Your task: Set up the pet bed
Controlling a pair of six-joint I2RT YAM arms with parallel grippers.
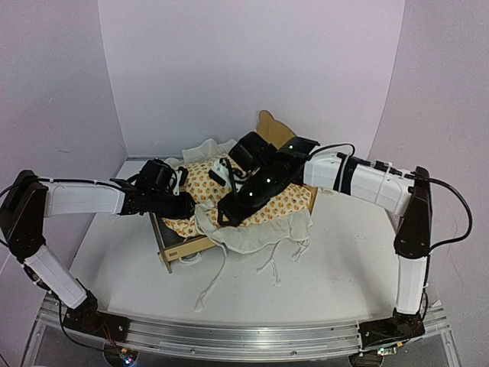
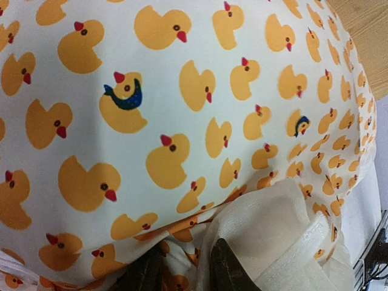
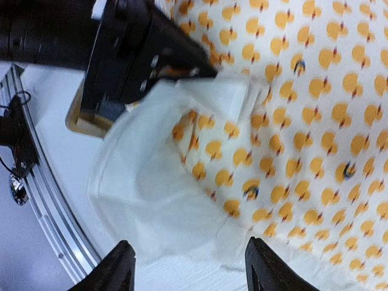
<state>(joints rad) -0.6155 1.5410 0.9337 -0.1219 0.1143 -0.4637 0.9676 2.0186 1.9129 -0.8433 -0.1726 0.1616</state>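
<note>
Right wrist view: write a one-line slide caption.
Open right pincer hovers over duck-print bedding; left pincer at its white ruffle.

One pet bed (image 1: 180,251), one bedding (image 1: 289,203)

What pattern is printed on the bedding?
Orange-yellow ducks on white bedding, clearest in the left wrist view.

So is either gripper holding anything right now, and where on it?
The left gripper pinches the bedding at its white ruffled edge. The right gripper is open, holding nothing.
</note>
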